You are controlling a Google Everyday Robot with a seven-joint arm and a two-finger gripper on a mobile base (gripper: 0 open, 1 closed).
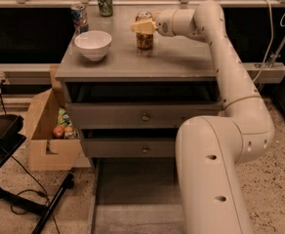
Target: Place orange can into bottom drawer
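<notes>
The orange can [144,39] stands upright on the grey cabinet top [172,57], toward the back middle. My gripper [142,27] reaches in from the right at the end of the white arm and sits right at the can's upper part, overlapping it. The can rests on the cabinet top. The bottom drawer [132,189] is pulled out toward me at floor level, a long shallow grey tray, partly hidden on its right by my arm's lower segment. Its inside looks bare.
A white bowl [92,44] sits left of the can. A blue-and-red can [79,16] and a green can [104,0] stand at the back left. Two knobbed drawers are shut. A cardboard box [47,130] with fruit and a black stand [6,145] are on the floor at left.
</notes>
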